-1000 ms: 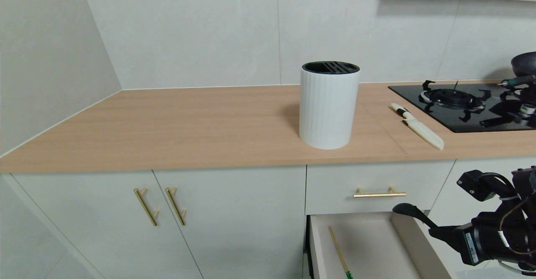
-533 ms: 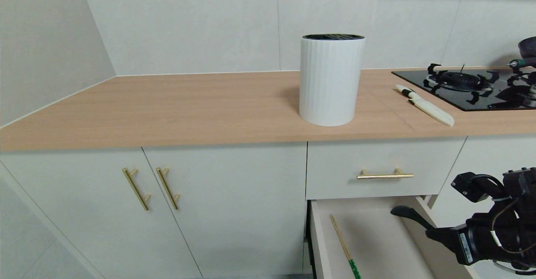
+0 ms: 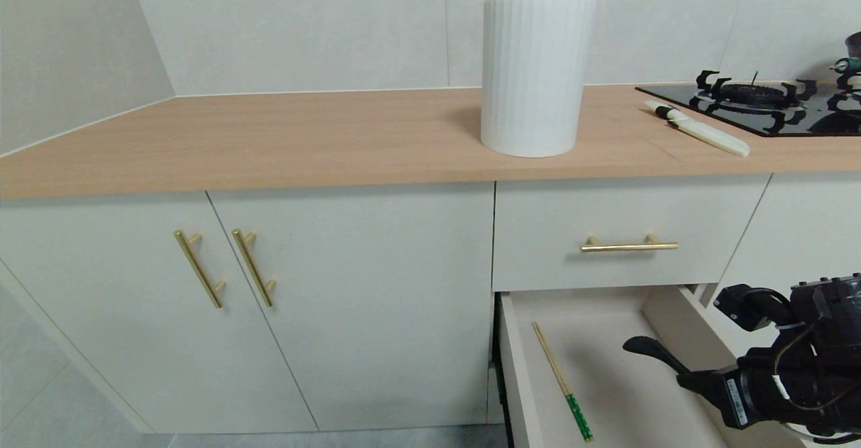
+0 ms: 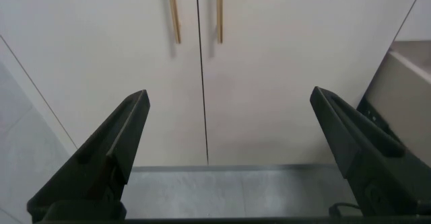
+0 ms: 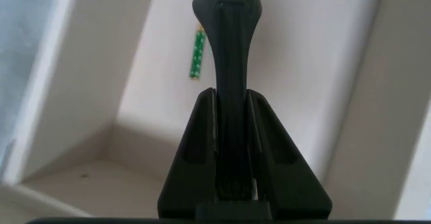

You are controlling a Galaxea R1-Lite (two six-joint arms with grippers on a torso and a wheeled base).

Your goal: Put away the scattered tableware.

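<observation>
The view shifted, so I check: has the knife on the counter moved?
No. The knife lies beside the stove as before; only the view shifted.

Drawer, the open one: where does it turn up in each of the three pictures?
Head view: drawer pulled out at the bottom, right of centre, below a shut drawer.
Left wrist view: likely its side wall, jutting in at the edge beside the cabinet doors.
Right wrist view: its pale floor spreads behind the utensil in the right gripper.
Landmarks: chopsticks (head, right wrist); gold door handles (head, left wrist).
</observation>
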